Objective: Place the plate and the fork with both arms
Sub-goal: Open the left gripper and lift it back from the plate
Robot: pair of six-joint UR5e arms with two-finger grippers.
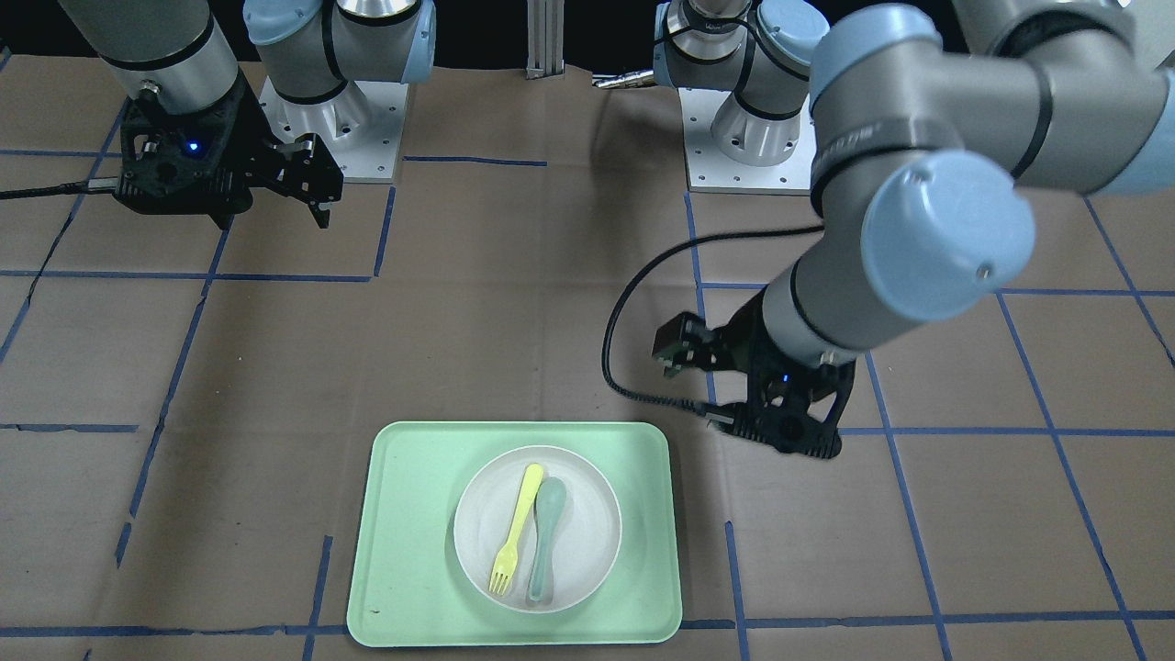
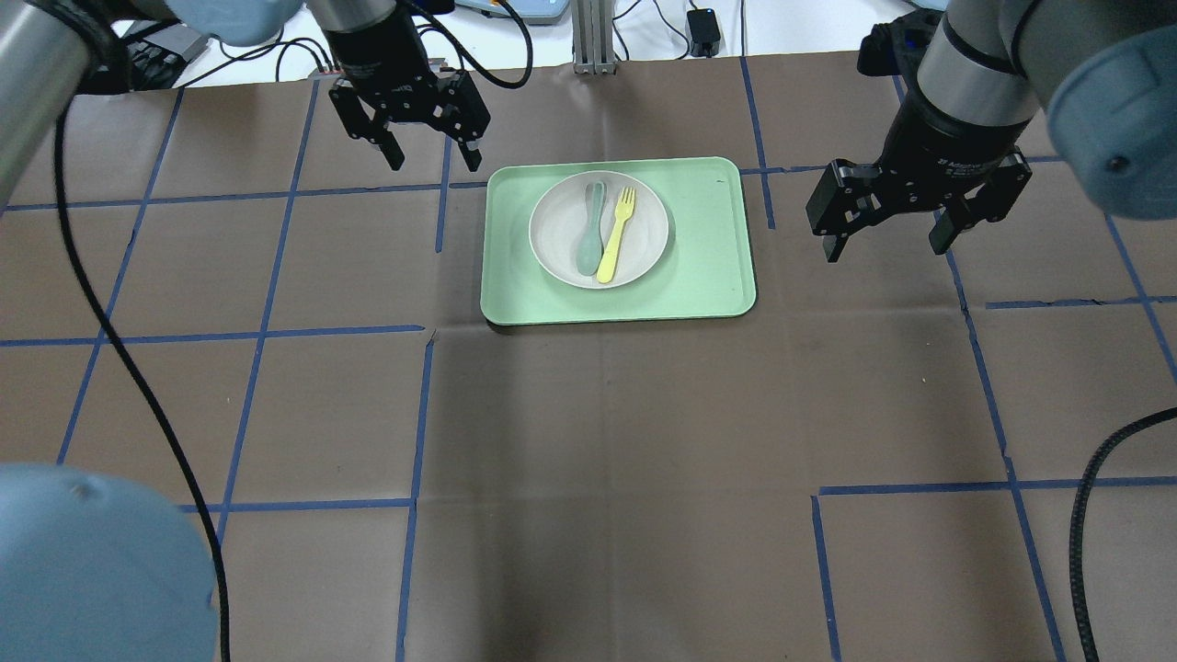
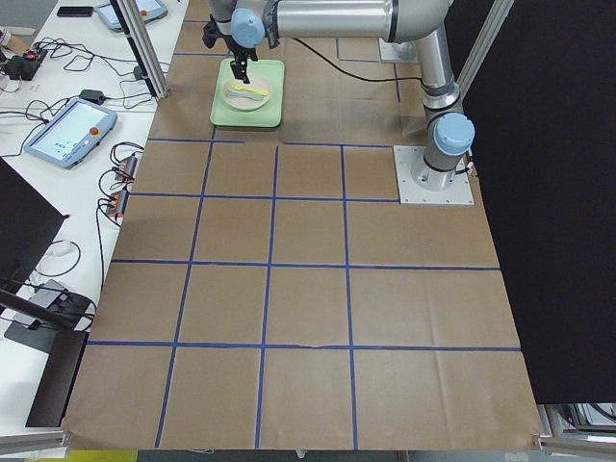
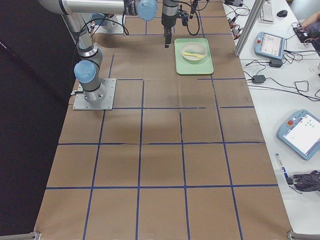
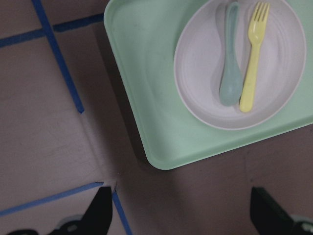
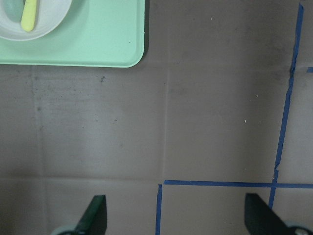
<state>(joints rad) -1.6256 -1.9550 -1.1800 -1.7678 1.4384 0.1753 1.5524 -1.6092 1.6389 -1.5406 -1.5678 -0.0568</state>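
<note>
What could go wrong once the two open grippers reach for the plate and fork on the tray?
The fork lies close against the spoon, so a grasp on it may catch the spoon too.
Both utensils lie loose on the plate; lifted by its rim, it might tilt and spill them.
The left gripper and right gripper flank the tray; both reaching in could collide.

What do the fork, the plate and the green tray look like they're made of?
The fork looks like moulded plastic: uniform pale yellow, matte, rounded tines. The plate is off-white with a dull, even surface and faint concentric rings, probably plastic or melamine, though ceramic can't be ruled out. The tray seems matte mint-green plastic, with rounded corners and a moulded rim.
</note>
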